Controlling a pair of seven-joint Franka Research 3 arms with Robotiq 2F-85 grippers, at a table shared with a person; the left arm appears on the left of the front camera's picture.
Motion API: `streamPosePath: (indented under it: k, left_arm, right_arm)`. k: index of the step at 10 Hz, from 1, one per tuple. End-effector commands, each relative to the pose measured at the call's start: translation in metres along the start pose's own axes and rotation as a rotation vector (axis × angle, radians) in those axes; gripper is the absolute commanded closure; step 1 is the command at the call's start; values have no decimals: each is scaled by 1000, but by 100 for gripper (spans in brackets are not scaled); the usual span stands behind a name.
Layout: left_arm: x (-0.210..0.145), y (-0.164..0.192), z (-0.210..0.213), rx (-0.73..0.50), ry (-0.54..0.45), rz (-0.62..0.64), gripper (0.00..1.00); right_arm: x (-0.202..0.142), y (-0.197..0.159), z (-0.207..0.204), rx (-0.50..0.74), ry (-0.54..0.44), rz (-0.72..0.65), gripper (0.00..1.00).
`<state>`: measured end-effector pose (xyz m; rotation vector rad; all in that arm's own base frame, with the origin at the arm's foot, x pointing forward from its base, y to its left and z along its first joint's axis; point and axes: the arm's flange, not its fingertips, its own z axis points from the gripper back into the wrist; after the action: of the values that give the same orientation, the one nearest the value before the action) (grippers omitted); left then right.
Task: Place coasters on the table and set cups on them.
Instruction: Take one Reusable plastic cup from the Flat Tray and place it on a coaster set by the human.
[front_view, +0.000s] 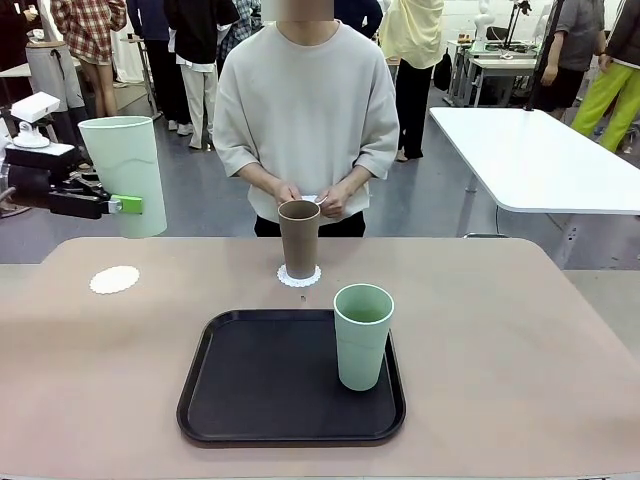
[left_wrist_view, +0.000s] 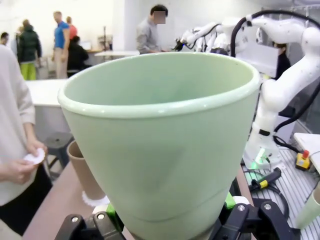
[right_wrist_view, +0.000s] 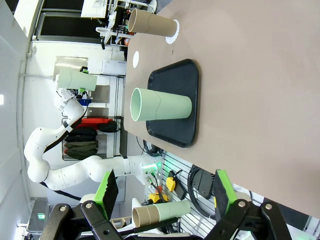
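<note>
Front view, left end effector (front_view: 128, 205): is pinching a pale green cup (front_view: 125, 170) low on its wall, green pads pressing against the sides, and is holding it upright in the air.
Front view, held cup position: is hanging clear of the tabletop (front_view: 520, 340), near its far left corner, above a bare coaster (front_view: 114, 279) as the picture shows it.
Left wrist view, grip: the fingers (left_wrist_view: 107, 220) are rising on both sides of the cup's base, with the cup's open mouth facing the camera.
Right wrist view, right end effector (right_wrist_view: 165, 192): is standing with its fingers spread wide, off the near edge of the tabletop.
Brown cup (front_view: 299, 238): is standing upright on a coaster (front_view: 299, 276) at the far middle of the tabletop.
Second pale green cup (front_view: 362, 335): is standing upright in the right part of the black tray (front_view: 250, 400).
Black tray position: is lying at the near middle of the tabletop.
Person's hands (front_view: 335, 200): are holding a small white piece (front_view: 310, 199) just behind the brown cup; it is probably another coaster, but it is too small to confirm.
</note>
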<state>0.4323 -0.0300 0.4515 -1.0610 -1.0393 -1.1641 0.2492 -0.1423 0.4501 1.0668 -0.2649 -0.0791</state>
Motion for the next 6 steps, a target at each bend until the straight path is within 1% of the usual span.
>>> streamPosePath:
  k: [1, 5, 6]
  left_arm:
    - [3, 0, -3, 11, -8, 2, 74]
    - [3, 0, -3, 11, -8, 2, 74]
    - [0, 0, -1, -1, -1, 0, 18]
  right_arm:
    - [1, 0, -1, 18, -6, 8, 0]
    - [1, 0, -1, 18, -6, 8, 0]
    - [1, 0, -1, 18, -6, 8, 0]
